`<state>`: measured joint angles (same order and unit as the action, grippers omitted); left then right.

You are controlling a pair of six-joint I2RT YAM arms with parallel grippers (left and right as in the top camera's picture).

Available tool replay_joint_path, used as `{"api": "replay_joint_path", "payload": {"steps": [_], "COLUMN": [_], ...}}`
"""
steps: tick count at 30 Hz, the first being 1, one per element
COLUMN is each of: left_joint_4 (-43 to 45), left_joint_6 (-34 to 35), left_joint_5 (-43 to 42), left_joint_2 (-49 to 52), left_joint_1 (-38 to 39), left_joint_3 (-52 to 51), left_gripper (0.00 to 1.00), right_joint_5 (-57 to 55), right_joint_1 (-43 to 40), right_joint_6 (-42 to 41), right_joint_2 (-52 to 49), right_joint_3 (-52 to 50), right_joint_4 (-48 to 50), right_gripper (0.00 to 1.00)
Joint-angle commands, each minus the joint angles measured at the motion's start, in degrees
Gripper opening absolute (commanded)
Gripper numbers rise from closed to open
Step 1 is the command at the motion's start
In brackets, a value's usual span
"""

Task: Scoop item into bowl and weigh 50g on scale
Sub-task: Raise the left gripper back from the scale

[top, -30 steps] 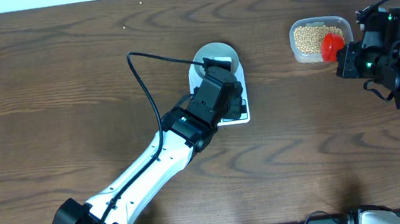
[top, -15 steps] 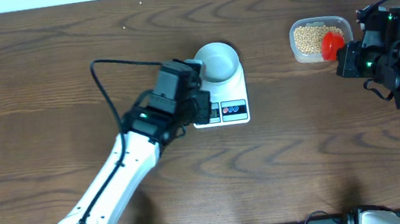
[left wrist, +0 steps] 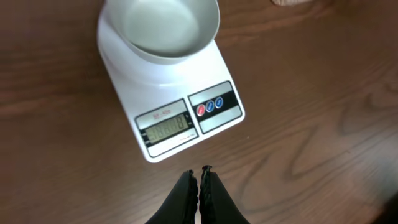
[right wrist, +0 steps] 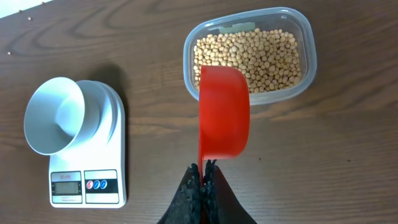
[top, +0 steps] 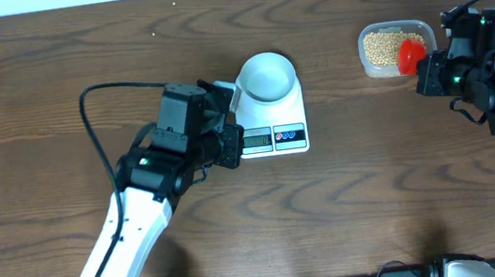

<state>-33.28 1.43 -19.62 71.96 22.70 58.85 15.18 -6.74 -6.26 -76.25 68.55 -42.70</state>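
Resting on scale [left wrist: 171, 87], empty bowl [left wrist: 161, 25], display [left wrist: 165, 124] unreadable, left fingers [left wrist: 186, 196] closed empty, right fingers [right wrist: 193, 190] pinching scoop [right wrist: 224, 112]

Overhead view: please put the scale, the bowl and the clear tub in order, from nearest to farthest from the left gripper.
Starting from the left gripper:
1. scale, just to its right, with the display end closest.
2. bowl, sitting on the far end of the scale.
3. clear tub, far to the right, beside the red scoop.
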Motion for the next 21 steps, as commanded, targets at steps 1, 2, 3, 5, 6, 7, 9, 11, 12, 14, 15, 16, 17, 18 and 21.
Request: {"api": "replay_joint_path", "payload": {"steps": [1, 2, 3, 5, 6, 7, 9, 11, 12, 14, 15, 16, 17, 18, 21], "left_joint_4": [-0.52, -0.55, -0.61, -0.63, -0.59, -0.5, -0.31, -0.31, -0.35, -0.35, -0.37, -0.37, -0.37, -0.48, -0.98], "left_joint_6": [-4.87, -4.87, -4.87, -4.85, -4.85, -4.87, -4.85, -4.87, -4.87, -4.9, -4.87, -4.9, -5.25, -6.19, -9.68], "left_joint_5": [3.91, 3.91, 3.91, 5.75, 6.4, 6.84, 6.82, 6.84, 6.82, 6.82, 6.82, 6.82, 6.8, 6.8, 6.82], "left_joint_2": [-1.33, -1.07, -0.74, 0.46, 0.85, 1.36, 1.66, 1.66, 1.66, 1.66, 1.66, 1.66, 1.66, 1.66, 1.66], "left_joint_1": [-0.07, -0.07, -0.07, -0.09, -0.09, -0.09, -0.09, -0.09, -0.09, -0.07, -0.07, -0.09, -0.07, -0.07, -0.07], "left_joint_3": [0.42, 0.42, 0.42, 0.42, 0.42, 0.42, 0.42, 0.42, 0.42, 0.42, 0.42, 0.42, 0.42, 0.42, 0.42], "left_gripper": [0.08, 0.08, 0.09, 0.17, 0.21, 0.24, 0.25, 0.26, 0.26, 0.25, 0.26, 0.26, 0.25, 0.25, 0.13], "right_joint_5": [-0.24, -0.24, -0.24, -0.24, -0.24, -0.24, -0.24, -0.24, -0.26, -0.26, -0.24, -0.24, -0.26, -0.24, -0.24], "right_joint_1": [-0.35, -0.35, -0.35, -0.35, -0.35, -0.35, -0.35, -0.35, -0.35, -0.35, -0.35, -0.35, -0.35, -0.35, -0.35], "right_joint_6": [0.79, 0.81, 0.81, 0.81, 0.81, 0.81, 0.81, 0.81, 0.81, 0.81, 0.81, 0.81, 0.81, 0.81, 0.81], "right_joint_2": [-0.31, -0.31, -0.31, -0.31, -0.31, -0.31, -0.31, -0.31, -0.31, -0.31, -0.31, -0.31, -0.31, -0.31, -0.33], "right_joint_3": [1.07, 1.07, 1.07, 1.07, 1.07, 1.07, 1.07, 1.07, 1.07, 1.07, 1.07, 1.07, 1.07, 1.07, 1.07], "right_joint_4": [0.04, 0.04, 0.0, 0.04, 0.04, 0.04, 0.0, 0.0, 0.0, 0.02, 0.02, 0.02, 0.0, 0.0, 0.02], "right_gripper": [0.01, 0.01, 0.01, 0.01, 0.01, 0.01, 0.01, 0.01, 0.01, 0.01, 0.01, 0.01, 0.01, 0.01, 0.01]}}
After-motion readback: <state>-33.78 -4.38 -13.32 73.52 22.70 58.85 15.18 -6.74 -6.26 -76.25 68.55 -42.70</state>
